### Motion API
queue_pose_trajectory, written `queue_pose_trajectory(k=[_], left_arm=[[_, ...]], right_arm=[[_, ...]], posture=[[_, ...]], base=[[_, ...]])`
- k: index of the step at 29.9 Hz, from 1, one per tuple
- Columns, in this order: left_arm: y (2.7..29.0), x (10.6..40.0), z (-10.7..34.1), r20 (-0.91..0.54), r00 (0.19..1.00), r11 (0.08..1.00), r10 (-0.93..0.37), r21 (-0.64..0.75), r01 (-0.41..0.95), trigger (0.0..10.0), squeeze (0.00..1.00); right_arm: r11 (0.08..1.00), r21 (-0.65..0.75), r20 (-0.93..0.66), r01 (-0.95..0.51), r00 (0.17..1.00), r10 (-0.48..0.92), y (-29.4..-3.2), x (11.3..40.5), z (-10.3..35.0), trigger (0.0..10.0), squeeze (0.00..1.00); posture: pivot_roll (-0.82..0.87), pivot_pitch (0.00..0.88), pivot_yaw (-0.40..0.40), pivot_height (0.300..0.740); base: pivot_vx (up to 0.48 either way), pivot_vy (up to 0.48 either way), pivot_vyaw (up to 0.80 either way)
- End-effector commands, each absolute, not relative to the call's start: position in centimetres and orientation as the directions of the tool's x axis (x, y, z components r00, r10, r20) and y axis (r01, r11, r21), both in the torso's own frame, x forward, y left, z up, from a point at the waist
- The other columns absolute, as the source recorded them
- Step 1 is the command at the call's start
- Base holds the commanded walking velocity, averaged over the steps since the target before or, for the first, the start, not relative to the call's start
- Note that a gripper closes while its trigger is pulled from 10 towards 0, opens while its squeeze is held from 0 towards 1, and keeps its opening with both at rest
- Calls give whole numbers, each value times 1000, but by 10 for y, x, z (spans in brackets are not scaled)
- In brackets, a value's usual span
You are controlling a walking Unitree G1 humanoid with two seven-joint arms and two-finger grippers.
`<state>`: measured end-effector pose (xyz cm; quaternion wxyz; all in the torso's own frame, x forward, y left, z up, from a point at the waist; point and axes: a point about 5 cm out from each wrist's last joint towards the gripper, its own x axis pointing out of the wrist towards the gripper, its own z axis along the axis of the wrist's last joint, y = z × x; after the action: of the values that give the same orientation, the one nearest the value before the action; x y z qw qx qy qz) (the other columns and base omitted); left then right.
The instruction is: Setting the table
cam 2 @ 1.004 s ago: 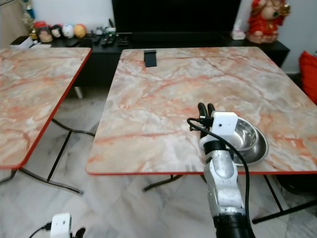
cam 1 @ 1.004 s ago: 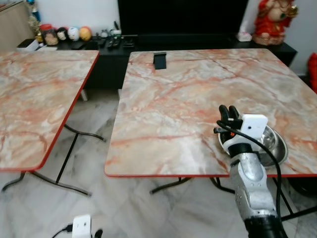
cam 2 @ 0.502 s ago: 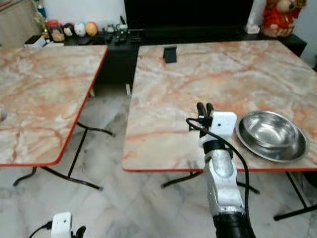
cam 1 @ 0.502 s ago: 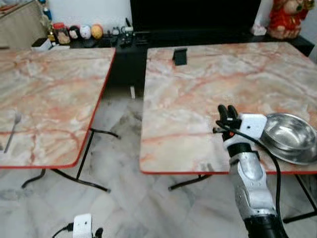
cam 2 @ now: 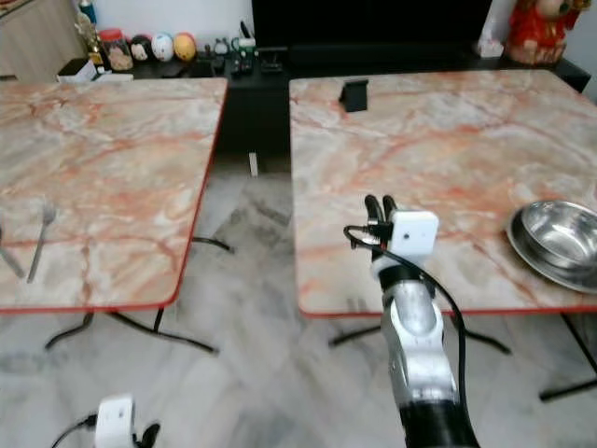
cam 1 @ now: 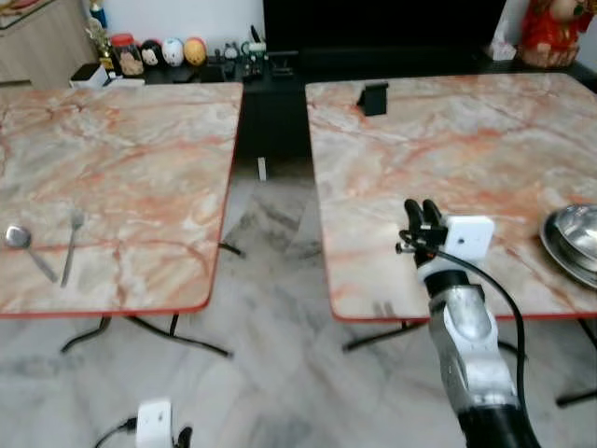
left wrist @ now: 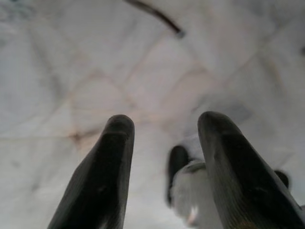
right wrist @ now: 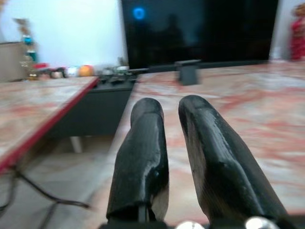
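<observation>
Camera has swung left since a second ago: the round stainless-steel bowl point(cam 2: 558, 245), which sat just right of the right end effector point(cam 1: 422, 211) then, now lies well apart from it at the right edge of the head views, resting on the right-hand marble-pattern worktop with red edging point(cam 1: 466, 159) near its front edge. Bowl itself looks unmoved on the worktop; the whole scene shifted. A second marble-pattern worktop with red edging point(cam 1: 112, 177) on the left has come far more into view, carrying a silver metal spoon point(cam 1: 26, 248) and a silver metal fork point(cam 1: 70, 245) side by side near its front edge, close together, not touching.

Right end effector is raised above the front part of the right worktop, black fingers point(right wrist: 145, 157) pointing forward and close together with a narrow gap between them, holding nothing. White camera block on its wrist, silver forearm below.

Left end effector point(left wrist: 164, 143) hangs low over the pale marble floor point(left wrist: 71, 62), fingers spread apart, empty.

Small black stand point(cam 1: 374, 96) sits at the far edge of the right worktop. Black low cabinet point(cam 1: 280, 70) behind, with round painted ornaments point(cam 1: 173, 50) on it. Red figurine point(cam 1: 550, 23) at far right.
</observation>
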<state>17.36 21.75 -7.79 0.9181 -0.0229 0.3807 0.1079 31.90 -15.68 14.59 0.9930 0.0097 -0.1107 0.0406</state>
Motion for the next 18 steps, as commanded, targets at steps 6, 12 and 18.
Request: queue_pose_trajectory(k=[6,12,18], left_arm=[[220,167,-81,-723,666,975,186,50,-218,10000,0],[220,167,-81,-722,667,975,185,48,-218,10000,0],[224,165,-81,-720,668,974,188,51,-219,10000,0]], right_arm=[[993,-8,224,-115,968,114,-153,318,146,10000,0],[995,7,177,-101,979,98,-157,318,134,10000,0],[992,-3,119,-123,985,122,-157,315,118,10000,0]], posture=[[-21,56,27,740],[-21,55,25,740],[-19,55,24,740]], base=[[0,338,0],[0,217,0],[0,0,0]])
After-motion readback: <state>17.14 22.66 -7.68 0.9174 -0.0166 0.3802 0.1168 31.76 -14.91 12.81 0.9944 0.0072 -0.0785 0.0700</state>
